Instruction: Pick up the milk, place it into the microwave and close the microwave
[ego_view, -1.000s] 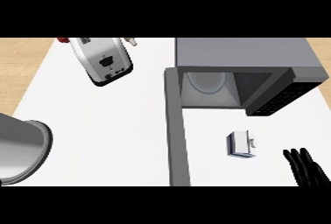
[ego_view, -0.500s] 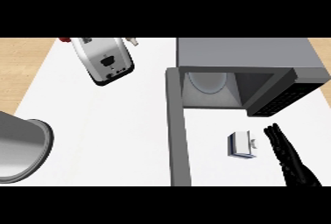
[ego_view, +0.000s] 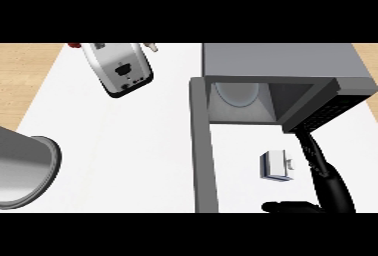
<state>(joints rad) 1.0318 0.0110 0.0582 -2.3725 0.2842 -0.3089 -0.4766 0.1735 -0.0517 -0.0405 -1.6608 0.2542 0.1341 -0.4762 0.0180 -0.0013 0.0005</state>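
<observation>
- Pot (ego_view: 26, 172): a large grey vessel cut off by the view's left edge, on the white counter (ego_view: 118, 145). It is well apart from the working area and poses no obstruction.
- Toaster (ego_view: 118, 69): lies at the far left-centre of the counter, tilted. It is also well apart from the task's things.
- Door (ego_view: 203, 150): the microwave's door stands swung open, seen edge-on as a long grey bar running toward the robot. It bounds the working area on its left side.
- Microwave (ego_view: 284, 62): sits at the far right of the counter. Its cavity is open, with a round plate (ego_view: 236, 94) visible inside and the dark control panel (ego_view: 325, 110) to the right.
- Milk (ego_view: 276, 165): a small carton on the counter, between the door and the right hand, in front of the cavity. It is not yet held.
- Right hand (ego_view: 314, 157): fingers straight and together, extended just beside the milk's right side, tips near the control panel. The thumb (ego_view: 284, 206) points left at the lower edge. It grasps nothing.
- Left hand: not in view.
- Risk: the straight fingers may push the milk left toward the door instead of enclosing it, since they lie alongside it.
- Risk: the fingertips may strike the control panel if the arm advances further.
- Room: open counter lies between door and milk; the path from milk to cavity appears unobstructed.
</observation>
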